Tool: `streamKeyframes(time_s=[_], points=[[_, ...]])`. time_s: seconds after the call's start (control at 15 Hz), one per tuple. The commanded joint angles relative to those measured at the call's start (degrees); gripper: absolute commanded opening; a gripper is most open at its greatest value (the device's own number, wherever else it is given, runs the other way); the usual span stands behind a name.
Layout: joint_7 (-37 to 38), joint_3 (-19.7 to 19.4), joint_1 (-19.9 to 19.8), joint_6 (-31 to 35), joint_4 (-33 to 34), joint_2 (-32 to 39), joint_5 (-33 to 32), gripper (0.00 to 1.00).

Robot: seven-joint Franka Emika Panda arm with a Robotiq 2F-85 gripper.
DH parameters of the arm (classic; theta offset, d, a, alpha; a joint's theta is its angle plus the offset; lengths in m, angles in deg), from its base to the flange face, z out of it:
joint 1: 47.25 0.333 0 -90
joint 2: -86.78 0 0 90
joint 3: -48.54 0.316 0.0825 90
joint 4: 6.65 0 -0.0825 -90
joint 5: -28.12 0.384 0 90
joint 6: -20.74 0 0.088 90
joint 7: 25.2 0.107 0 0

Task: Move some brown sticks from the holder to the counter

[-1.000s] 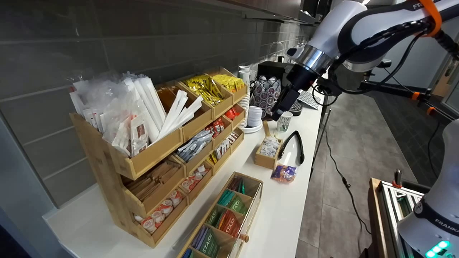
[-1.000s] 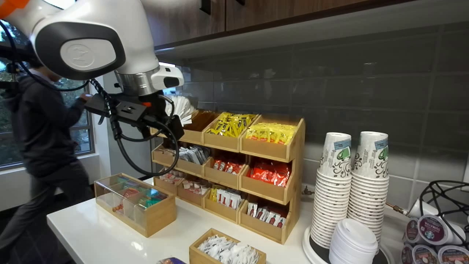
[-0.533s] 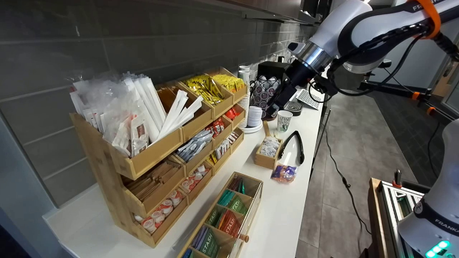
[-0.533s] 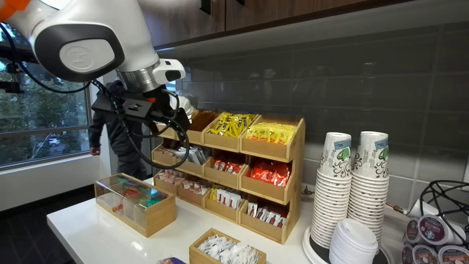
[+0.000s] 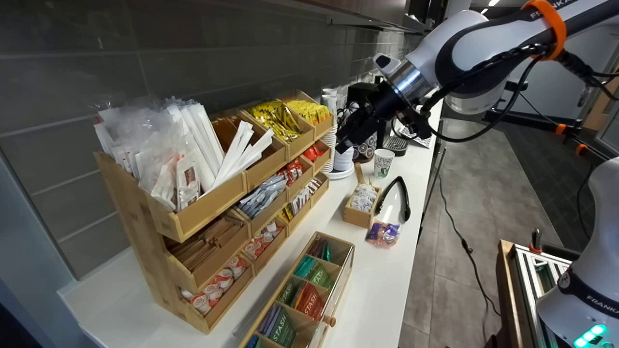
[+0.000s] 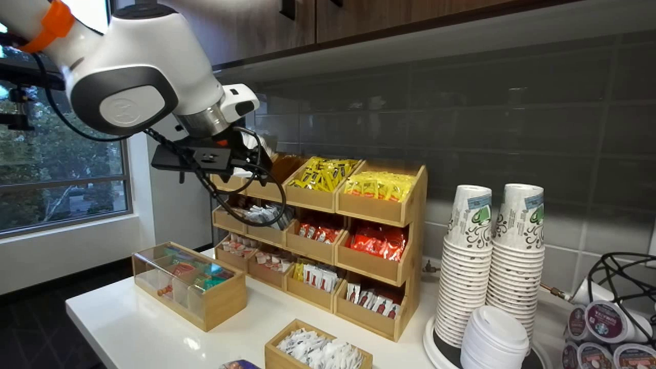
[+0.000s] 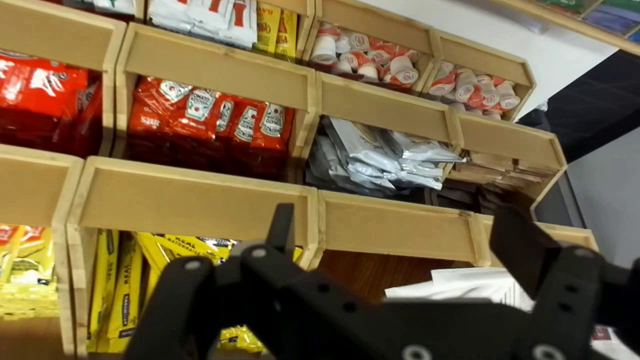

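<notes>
The holder (image 5: 128,227) is a light-wood tiered rack against the wall; it also shows in an exterior view (image 6: 419,225) and the wrist view (image 7: 200,195). Thin pale-brown sticks (image 5: 205,244) lie in its middle-tier end compartment; the wrist view shows them (image 7: 505,167) at the right. The top-tier compartment beside the white wrapped bundle shows a dark reddish-brown surface (image 7: 370,272); I cannot tell whether it is sticks or bare wood. My gripper (image 7: 395,220) is open and empty, pointing at the holder's top tier from in front, above the white counter (image 5: 377,290).
A tea box (image 5: 300,285) stands in front of the holder. A small wooden box of white packets (image 5: 360,208), black tongs (image 5: 404,198), a purple packet (image 5: 383,234) and a paper cup (image 5: 383,163) are on the counter. Cup stacks (image 6: 466,266) stand beyond the holder, under the cabinet (image 6: 389,31).
My gripper has moved toward the holder, leftward in one exterior view and rightward in the other. A person in the background has walked out of sight. The holder's contents look unchanged.
</notes>
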Motion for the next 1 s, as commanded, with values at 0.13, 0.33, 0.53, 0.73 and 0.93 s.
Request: streamKeyframes(time_s=[0.13,0.33,0.53,0.73,0.93], points=[[-10.8,-5.0,6.6,-0.4,8.0,6.4,9.6,1.00],[-15.5,-6.5,7.8,-1.4,11.9,9.4,13.8,1.00],[-20.2,-7.4,8.2,-2.9,15.6,12.6,18.7,1.00],[-24.1,-7.5,7.6,-4.5,19.1,15.6,23.3,1.00],[-26.1,-7.4,6.9,-5.5,22.3,18.4,26.5,1.00]])
